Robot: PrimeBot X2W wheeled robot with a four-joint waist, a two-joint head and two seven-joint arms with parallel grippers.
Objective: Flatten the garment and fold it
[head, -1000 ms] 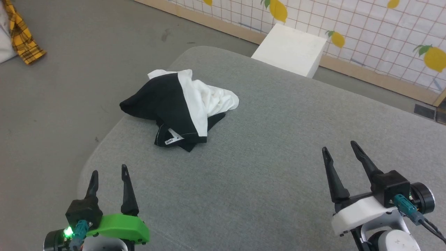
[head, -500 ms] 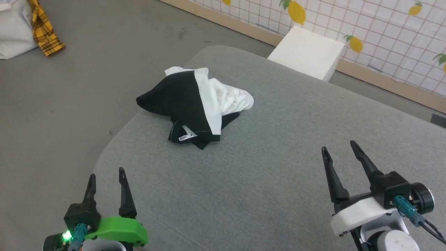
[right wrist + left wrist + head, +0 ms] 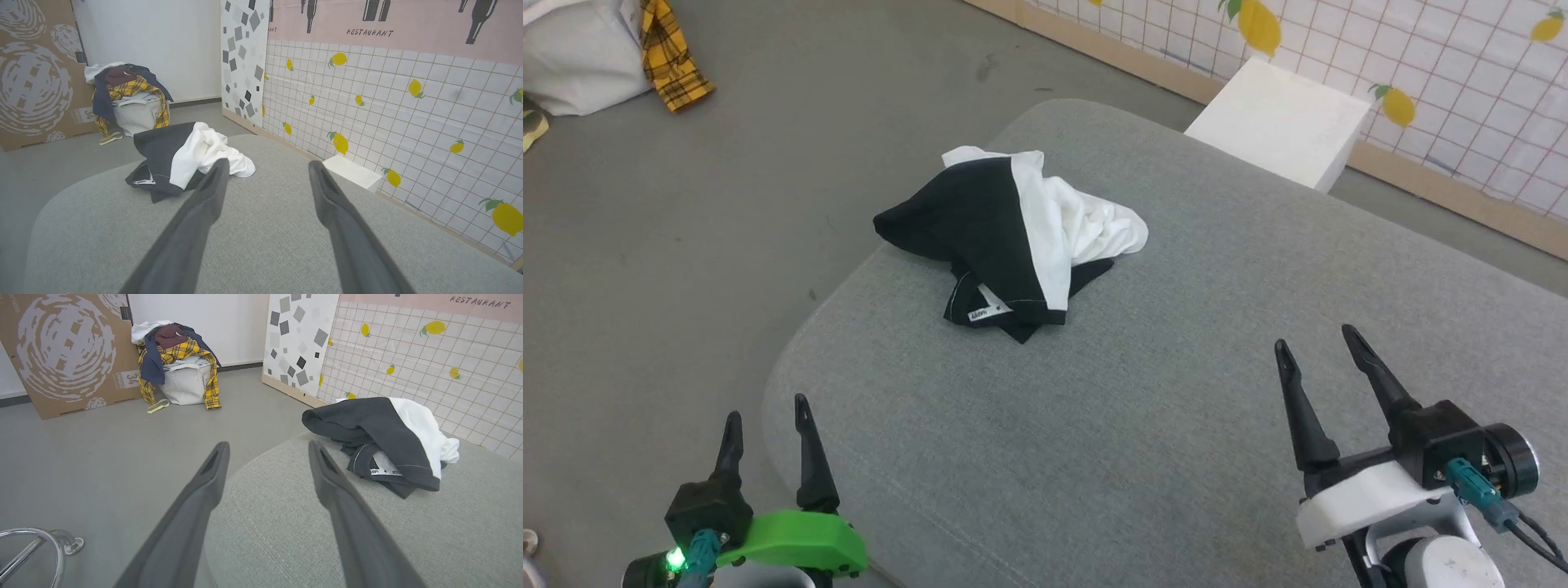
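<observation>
End effectors first: the left end effector (image 3: 768, 408) is released and empty, its fingers spread. In the left wrist view one finger lies over the floor (image 3: 686, 245) and the other over the near-left corner of the bench (image 3: 1176, 367). The right end effector (image 3: 1316, 338) is likewise released and empty, above bare bench well to the right of the work.

Change over the last second: the whole head view has slid, so the camera turned and the things did not. The garment (image 3: 1013, 237) now sits closer to picture centre, which I judge to be alignment before a first reach. Flattening has not begun.

The garment lies crumpled in a heap near the far-left rounded corner of the bench. A black panel is folded over the bunched white body, and the white label (image 3: 987, 313) faces me at the near edge. Its black left tip reaches the bench edge; I cannot tell whether it overhangs.

Open room: wide bare bench lies to the right and toward me, so spread in that direction. Past the far edge stand a white block (image 3: 1278, 122) and the lemon-tiled wall (image 3: 1462, 65).
</observation>
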